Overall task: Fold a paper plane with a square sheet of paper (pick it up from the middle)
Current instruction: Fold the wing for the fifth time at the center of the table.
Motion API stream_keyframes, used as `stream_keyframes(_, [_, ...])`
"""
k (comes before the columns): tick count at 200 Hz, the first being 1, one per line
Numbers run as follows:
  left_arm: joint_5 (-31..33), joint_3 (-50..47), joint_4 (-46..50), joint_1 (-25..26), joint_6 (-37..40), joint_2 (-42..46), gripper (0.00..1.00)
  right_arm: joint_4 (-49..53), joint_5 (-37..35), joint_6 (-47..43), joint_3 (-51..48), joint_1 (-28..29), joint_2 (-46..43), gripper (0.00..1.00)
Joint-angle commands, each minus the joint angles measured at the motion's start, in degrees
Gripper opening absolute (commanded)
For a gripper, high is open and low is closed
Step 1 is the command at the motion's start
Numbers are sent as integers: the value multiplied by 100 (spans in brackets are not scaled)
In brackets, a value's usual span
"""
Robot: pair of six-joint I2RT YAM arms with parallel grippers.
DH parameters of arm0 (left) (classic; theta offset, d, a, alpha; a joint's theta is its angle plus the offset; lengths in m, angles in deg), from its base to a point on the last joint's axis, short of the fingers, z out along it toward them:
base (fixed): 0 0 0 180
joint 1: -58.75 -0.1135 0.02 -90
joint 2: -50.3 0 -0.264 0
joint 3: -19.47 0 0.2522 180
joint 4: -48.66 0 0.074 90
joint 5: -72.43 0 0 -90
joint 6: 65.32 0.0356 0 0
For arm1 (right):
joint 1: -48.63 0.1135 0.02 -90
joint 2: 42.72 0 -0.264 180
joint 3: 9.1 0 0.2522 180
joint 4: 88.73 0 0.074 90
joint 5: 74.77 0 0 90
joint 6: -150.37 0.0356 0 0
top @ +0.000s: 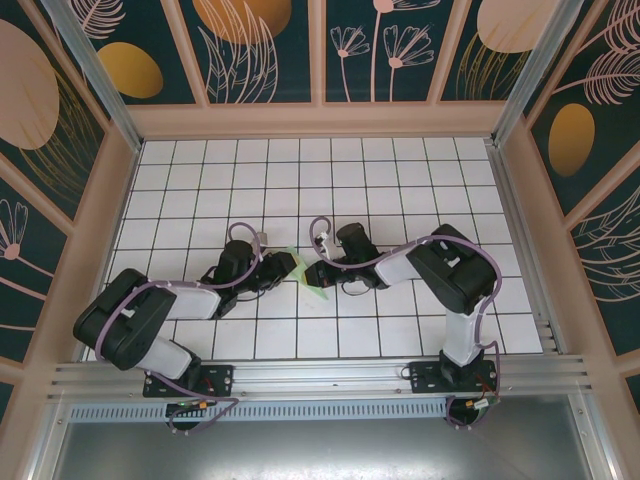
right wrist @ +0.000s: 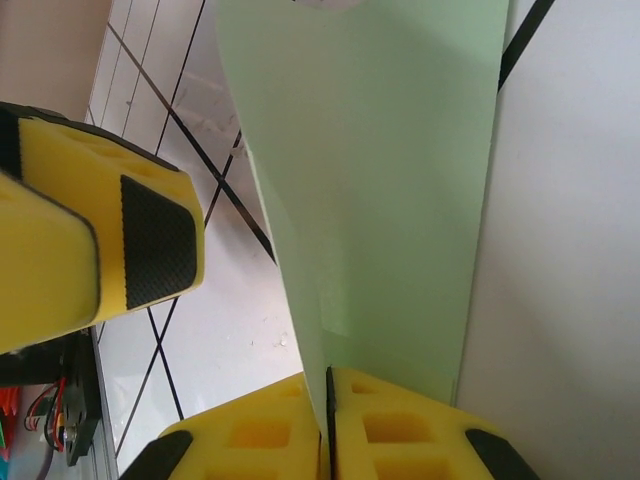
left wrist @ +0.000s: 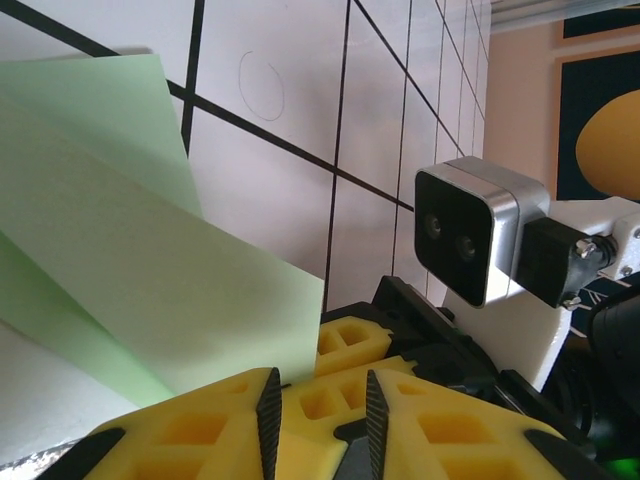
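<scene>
Top external: left gripper (top: pixel 288 266) and right gripper (top: pixel 322 270) meet tip to tip, with the square sheet of paper (top: pixel 312 288) between them.

Left wrist: the left gripper (left wrist: pixel 320 395) has its jaws slightly apart with nothing visibly between them. The folded sheet (left wrist: pixel 150 250) rises just beyond one fingertip.

Right wrist: the right gripper (right wrist: pixel 328 382) is clenched on the sheet's (right wrist: pixel 380 180) edge, and the sheet stands straight ahead of it.

Black-and-white arm links (top: pixel 160 300), lilac cables (top: pixel 240 225), yellow cut-out fingers (left wrist: pixel 200 432), black ribbed pads (right wrist: pixel 160 240), black-fronted wrist camera (left wrist: pixel 470 235)
</scene>
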Motion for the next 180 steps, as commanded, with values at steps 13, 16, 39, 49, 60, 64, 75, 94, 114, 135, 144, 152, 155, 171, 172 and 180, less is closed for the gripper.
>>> stream_keyframes(13, [-84, 95, -303, 31, -33, -252, 31, 329, 120, -215, 213, -42, 144, 13])
stream_keyframes(16, [-83, 113, -313, 28, -28, -269, 30, 355, 127, -226, 224, -47, 145, 13])
stream_keyframes(39, [-75, 184, -362, 29, -31, -426, 29, 476, 191, -282, 303, -52, 164, 14])
stream_keyframes(49, [-47, 197, -371, 29, -37, -476, 28, 532, 201, -299, 337, -52, 171, 15])
stream_keyframes(60, [-32, 194, -409, 33, -60, -528, 28, 570, 239, -332, 363, -52, 162, 15])
stream_keyframes(64, [-25, 194, -421, 33, -68, -542, 27, 576, 248, -339, 360, -52, 161, 15])
stream_keyframes(75, [7, 181, -432, 33, -98, -573, 27, 608, 262, -359, 380, -52, 153, 15])
stream_keyframes(94, [91, 139, -484, 33, -168, -622, 26, 671, 271, -392, 404, -52, 148, 16])
stream_keyframes(114, [160, 132, -461, 33, -212, -682, 25, 740, 271, -414, 434, -52, 129, 18])
stream_keyframes(135, [180, 132, -434, 32, -242, -766, 24, 850, 287, -414, 482, -52, 81, 21])
stream_keyframes(144, [195, 132, -415, 26, -246, -784, 23, 884, 296, -406, 483, -52, 43, 22])
stream_keyframes(152, [197, 126, -406, 33, -256, -800, 23, 906, 280, -396, 470, -52, 0, 24])
stream_keyframes(155, [197, 124, -405, 31, -257, -809, 23, 916, 277, -396, 459, -52, -22, 24])
stream_keyframes(171, [219, 124, -381, 33, -263, -811, 23, 966, 271, -400, 433, -52, -121, 25])
stream_keyframes(172, [217, 124, -380, 28, -263, -816, 23, 969, 270, -403, 427, -52, -132, 25])
stream_keyframes(180, [215, 128, -373, 33, -270, -819, 23, 1008, 255, -428, 414, -56, -188, 26])
